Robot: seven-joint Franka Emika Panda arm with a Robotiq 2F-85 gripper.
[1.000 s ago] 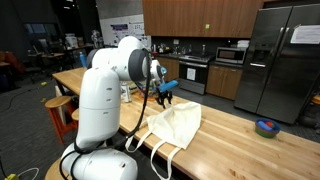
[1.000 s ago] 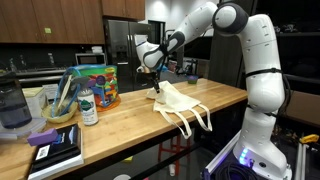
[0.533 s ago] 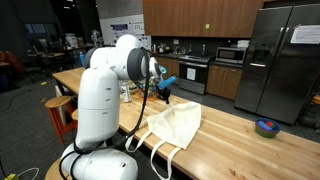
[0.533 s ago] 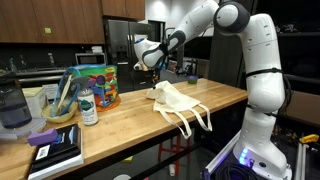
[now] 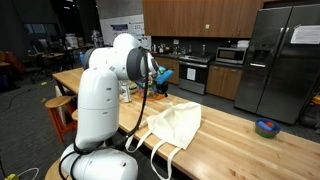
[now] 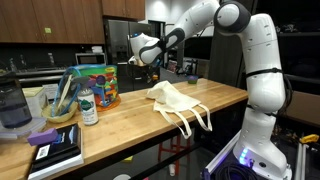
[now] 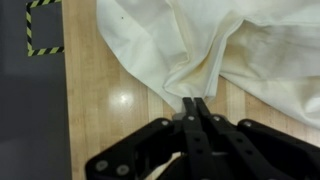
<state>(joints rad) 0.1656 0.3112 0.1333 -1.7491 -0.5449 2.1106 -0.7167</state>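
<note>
A cream cloth tote bag (image 5: 178,125) (image 6: 178,100) lies rumpled on the wooden counter (image 5: 225,150) (image 6: 130,120), its straps hanging toward the counter's edge. My gripper (image 5: 159,86) (image 6: 150,66) hangs a little above the bag's far corner. In the wrist view the gripper (image 7: 194,101) is shut, its two black fingertips pressed flat together. They point at a gathered fold of the bag (image 7: 230,45). No cloth shows between them, and in both exterior views the bag rests on the wood.
A colourful box (image 6: 95,85), a bottle (image 6: 88,108), a bowl with utensils (image 6: 58,112), a clear pitcher (image 6: 10,105) and stacked books (image 6: 55,150) crowd one end of the counter. A blue bowl (image 5: 266,127) sits at the other end. A stool (image 5: 58,108) stands beside the counter.
The jaws closed at the bag's corner. The gripper then rose away from the counter. The cloth stayed as it was.
</note>
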